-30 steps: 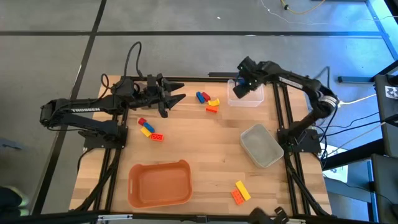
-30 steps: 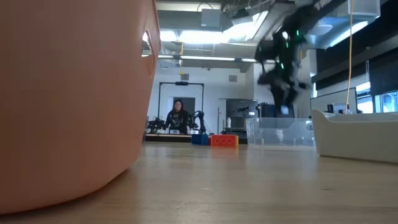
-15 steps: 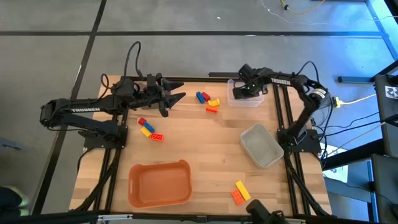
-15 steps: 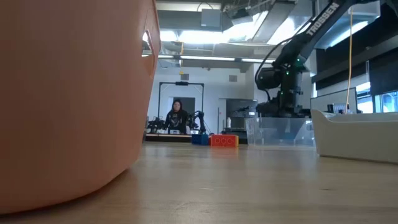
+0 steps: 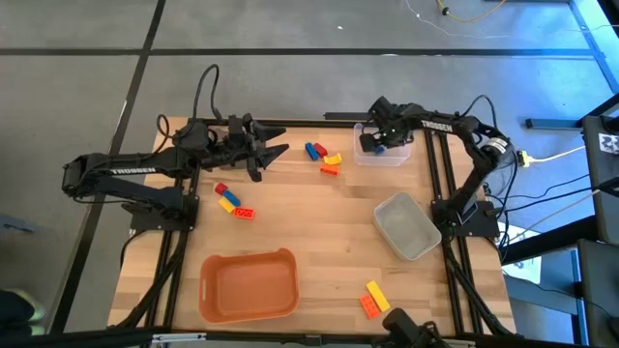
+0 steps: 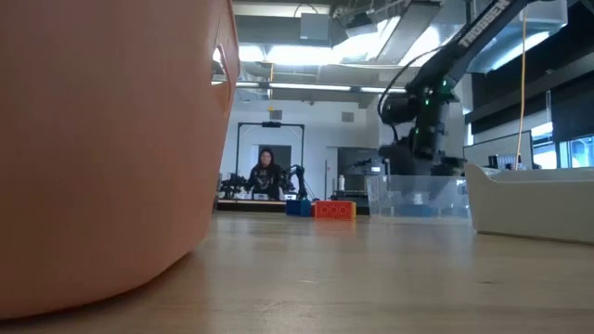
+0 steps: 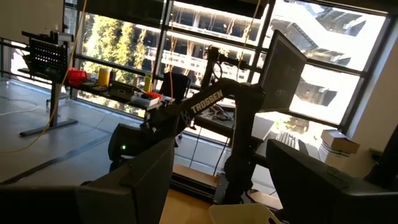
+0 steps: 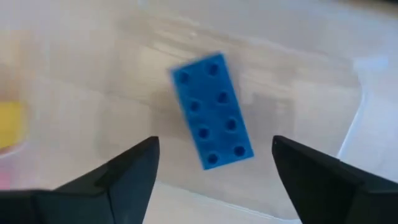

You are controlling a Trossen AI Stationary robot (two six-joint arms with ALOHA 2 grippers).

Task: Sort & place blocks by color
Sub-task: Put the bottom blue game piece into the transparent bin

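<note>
Right gripper (image 8: 211, 186) jaws spread wide, empty; blue block (image 8: 212, 111) lies beyond them, just released, in the clear bin (image 5: 383, 155).

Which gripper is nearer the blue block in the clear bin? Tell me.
Right. The right gripper hangs directly over the clear bin, fingers open, with the blue block lying just below them. The left gripper waits across the table, beyond the block cluster.

The right claw (image 8: 214, 168) has spread, and a blue block (image 8: 212, 111) apparently dropped into the clear bin (image 5: 397, 155).
</note>
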